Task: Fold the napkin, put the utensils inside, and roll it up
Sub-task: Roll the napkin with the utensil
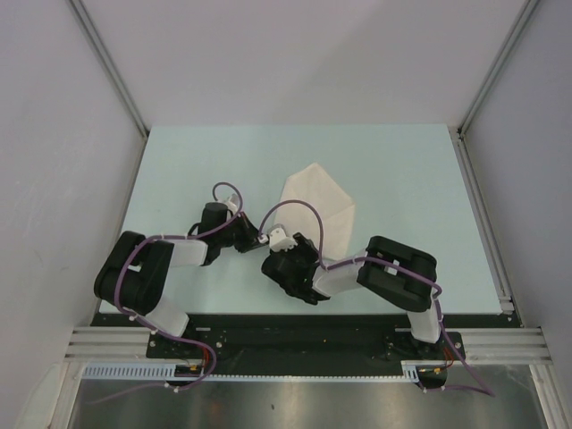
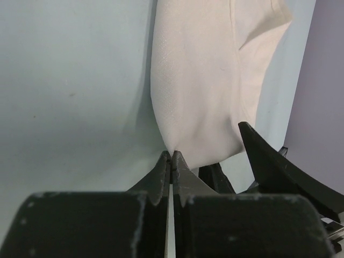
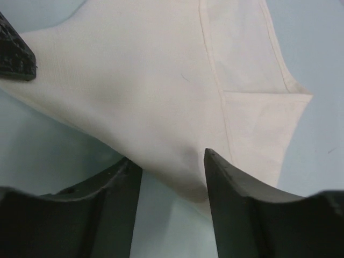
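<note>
The cream napkin (image 1: pixel 319 198) lies partly folded on the pale table, with its near end lifted. My left gripper (image 2: pixel 171 154) is shut on the napkin's (image 2: pixel 199 80) near left corner. In the top view it (image 1: pixel 259 238) sits at the cloth's near left end. My right gripper (image 3: pixel 169 158) is open, and its fingers straddle the raised near edge of the napkin (image 3: pixel 161 91) without closing on it. In the top view it (image 1: pixel 295 247) is just right of the left gripper. The knife is not in view.
The right gripper's fingers (image 2: pixel 274 166) show close beside the left jaws. A left fingertip (image 3: pixel 13 54) shows at the upper left of the right wrist view. Bare table (image 1: pixel 197 170) surrounds the napkin, with grey walls and rails at its sides.
</note>
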`<state>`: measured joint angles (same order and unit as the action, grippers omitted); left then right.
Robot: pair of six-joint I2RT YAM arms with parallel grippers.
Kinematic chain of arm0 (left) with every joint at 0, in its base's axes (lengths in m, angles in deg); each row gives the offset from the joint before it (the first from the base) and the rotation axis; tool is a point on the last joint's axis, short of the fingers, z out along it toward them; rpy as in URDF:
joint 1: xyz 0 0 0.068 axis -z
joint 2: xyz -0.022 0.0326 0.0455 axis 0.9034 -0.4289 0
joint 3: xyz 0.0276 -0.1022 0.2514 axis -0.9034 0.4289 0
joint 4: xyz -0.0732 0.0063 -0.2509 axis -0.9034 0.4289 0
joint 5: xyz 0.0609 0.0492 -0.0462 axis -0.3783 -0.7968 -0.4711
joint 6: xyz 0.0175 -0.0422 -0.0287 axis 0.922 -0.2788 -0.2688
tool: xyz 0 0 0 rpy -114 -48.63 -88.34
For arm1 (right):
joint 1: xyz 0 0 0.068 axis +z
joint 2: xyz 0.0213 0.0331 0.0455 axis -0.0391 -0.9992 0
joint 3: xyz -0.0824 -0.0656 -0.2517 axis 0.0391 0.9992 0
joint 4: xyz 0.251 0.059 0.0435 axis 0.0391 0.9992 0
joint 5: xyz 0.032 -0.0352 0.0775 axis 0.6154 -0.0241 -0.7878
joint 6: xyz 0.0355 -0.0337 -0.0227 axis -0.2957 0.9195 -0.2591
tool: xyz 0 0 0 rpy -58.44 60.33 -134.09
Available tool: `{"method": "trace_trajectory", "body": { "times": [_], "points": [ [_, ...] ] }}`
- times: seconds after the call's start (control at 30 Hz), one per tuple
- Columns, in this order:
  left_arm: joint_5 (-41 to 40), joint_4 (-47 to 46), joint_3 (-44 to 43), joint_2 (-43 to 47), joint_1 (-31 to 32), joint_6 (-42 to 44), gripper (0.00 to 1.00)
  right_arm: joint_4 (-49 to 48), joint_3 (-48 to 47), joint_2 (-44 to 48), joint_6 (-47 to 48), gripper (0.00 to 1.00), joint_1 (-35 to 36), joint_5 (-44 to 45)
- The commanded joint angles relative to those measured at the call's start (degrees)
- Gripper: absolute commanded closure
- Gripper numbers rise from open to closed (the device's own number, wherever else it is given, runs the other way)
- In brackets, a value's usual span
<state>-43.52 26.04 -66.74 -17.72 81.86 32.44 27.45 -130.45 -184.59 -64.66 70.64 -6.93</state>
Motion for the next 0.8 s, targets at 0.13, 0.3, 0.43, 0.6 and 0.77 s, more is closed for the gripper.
{"method": "trace_trajectory", "body": {
  "times": [0.13,0.3,0.43,0.6,0.77],
  "points": [
    [0.1,0.0,-2.5,2.3,-0.6,0.6,1.0,1.0,1.6,-1.0,3.2,0.68,0.1,-3.2],
    [-0.3,0.3,-3.0,2.7,-0.6,1.6,0.75,0.6,1.4,-0.9,9.4,0.83,-0.2,-10.2],
    [-2.8,1.9,-3.0,4.3,-0.8,3.4,0.55,4.8,0.0,1.4,9.2,0.97,-1.2,-17.9],
    [-7.3,4.5,-0.9,8.4,-2.0,5.0,0.31,12.5,-2.6,5.7,7.0,1.0,-3.3,-31.1],
    [-13.8,8.0,1.7,13.1,-2.1,8.3,0.24,21.9,-7.9,7.9,4.8,1.0,-6.8,-41.8]
  ]
}}
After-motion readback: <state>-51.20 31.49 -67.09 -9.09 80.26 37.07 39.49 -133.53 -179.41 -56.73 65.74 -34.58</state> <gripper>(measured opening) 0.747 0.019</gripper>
